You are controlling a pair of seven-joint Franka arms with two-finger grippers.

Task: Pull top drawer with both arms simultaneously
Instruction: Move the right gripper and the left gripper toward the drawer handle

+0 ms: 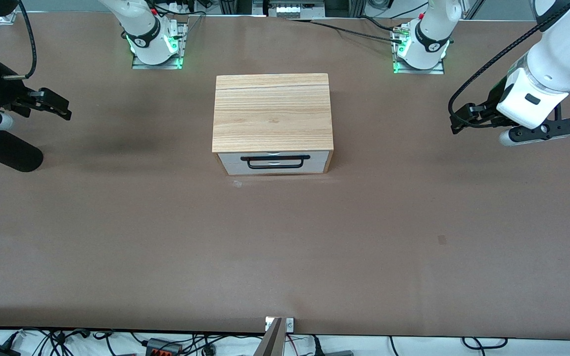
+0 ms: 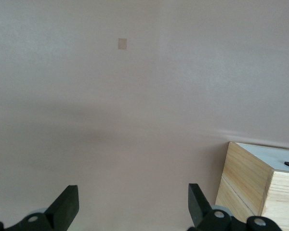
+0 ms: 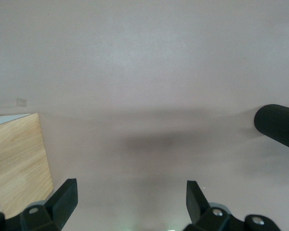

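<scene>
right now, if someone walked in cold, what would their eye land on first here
The light wood-grain cabinet standing alone mid-table, its white top drawer shut and its black bar handle facing the front camera. Next, both arms held out wide with nothing in them: the left gripper open over the bare table at its own end, the right gripper open at the other.

We see a light wood-grain cabinet (image 1: pixel 272 111) on a plain brown tabletop (image 1: pixel 285 247). Its top drawer (image 1: pixel 274 161) is white with a black handle (image 1: pixel 275 162).
</scene>
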